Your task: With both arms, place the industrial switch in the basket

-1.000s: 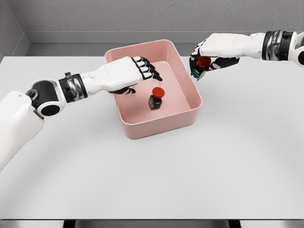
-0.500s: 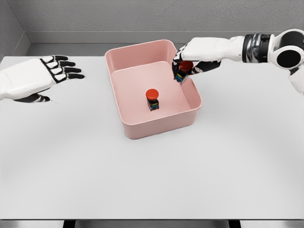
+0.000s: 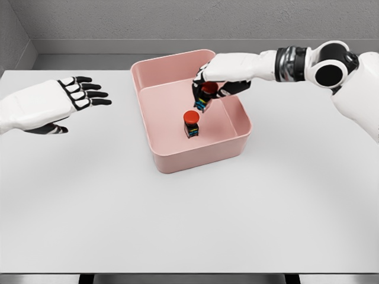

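— Where are the switches?

— One red-capped industrial switch [image 3: 190, 123] stands upright on the floor of the pink basket [image 3: 198, 155]. A second switch [image 3: 205, 96] hangs above the basket's interior, gripped in the right hand [image 3: 214, 81].

— And the other arm?

— The left hand [image 3: 56, 102] hovers over the white table [image 3: 189, 213], well left of the basket, fingers spread, holding nothing.

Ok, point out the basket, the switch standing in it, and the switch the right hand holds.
basket [image 3: 198, 158]: head view, near outer wall.
standing switch [image 3: 190, 116]: head view, red button top.
held switch [image 3: 203, 104]: head view, body below the fingers.
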